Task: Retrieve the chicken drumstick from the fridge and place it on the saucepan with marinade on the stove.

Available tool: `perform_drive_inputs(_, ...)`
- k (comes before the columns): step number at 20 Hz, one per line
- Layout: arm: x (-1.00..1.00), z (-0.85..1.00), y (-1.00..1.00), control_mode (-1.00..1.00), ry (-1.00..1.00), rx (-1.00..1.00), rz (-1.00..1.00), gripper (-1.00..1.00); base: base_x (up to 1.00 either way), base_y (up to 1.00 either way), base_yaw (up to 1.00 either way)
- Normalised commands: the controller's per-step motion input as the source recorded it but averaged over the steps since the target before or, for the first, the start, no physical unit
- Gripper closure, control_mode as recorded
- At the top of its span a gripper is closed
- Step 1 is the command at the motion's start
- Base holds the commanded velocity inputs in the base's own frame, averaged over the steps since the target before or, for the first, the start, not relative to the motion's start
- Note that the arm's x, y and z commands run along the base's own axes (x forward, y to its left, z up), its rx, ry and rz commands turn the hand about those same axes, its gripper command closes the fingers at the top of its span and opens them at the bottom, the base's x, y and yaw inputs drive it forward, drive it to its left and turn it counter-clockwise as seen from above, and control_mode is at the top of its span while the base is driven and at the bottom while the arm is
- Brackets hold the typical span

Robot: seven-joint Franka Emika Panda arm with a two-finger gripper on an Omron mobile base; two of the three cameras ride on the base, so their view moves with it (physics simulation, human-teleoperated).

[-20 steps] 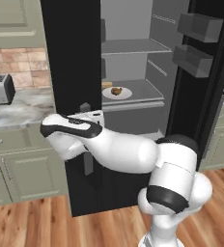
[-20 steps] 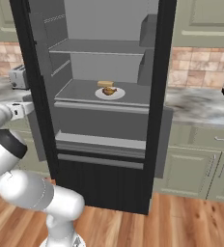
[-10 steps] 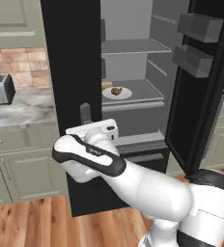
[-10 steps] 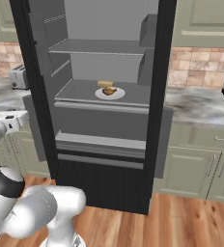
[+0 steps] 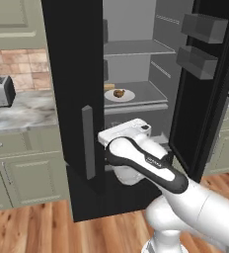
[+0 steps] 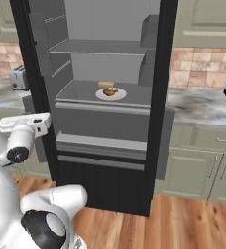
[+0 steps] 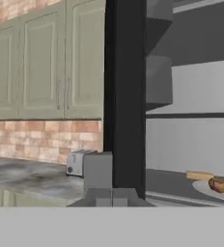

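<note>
The fridge (image 5: pixel 72 84) stands with both black doors swung open, its pale grey shelves showing. On the middle shelf a small golden-brown chicken drumstick (image 5: pixel 119 93) (image 6: pixel 110 91) (image 7: pixel 219 185) lies on a white plate (image 7: pixel 203 189), beside a paler tan block (image 6: pixel 105 84). My gripper (image 7: pixel 112 197) is shut with nothing in it, low in front of the left door's edge, just right of the grey handle (image 7: pixel 97 172). My white hand (image 5: pixel 125 133) (image 6: pixel 26 123) hangs below shelf height, well short of the plate. The saucepan and the stove are out of view.
A toaster (image 5: pixel 0 91) (image 6: pixel 18 77) (image 7: pixel 75 163) sits on the marble counter (image 5: pixel 22 113) left of the fridge. The right door (image 5: pixel 210 84) carries grey bins and juts out toward me. Pale green cabinets flank the fridge, over a wooden floor.
My arm has swung around; the hand has moved right, from beside the left door's handle to in front of the fridge's lower part. The gripper has stayed shut. The drumstick has not moved.
</note>
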Motion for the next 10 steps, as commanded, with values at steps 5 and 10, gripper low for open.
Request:
perform_drive_inputs(5, 0.01, 0.01, -0.50, -1.00, 0.00, 0.04, 0.41, 1.00, 0.00, 0.00, 0.00)
perform_drive_inputs(10, 0.11, 0.00, -0.41, -1.00, -0.01, 0.04, 0.42, -1.00, 0.00, 0.00, 0.00)
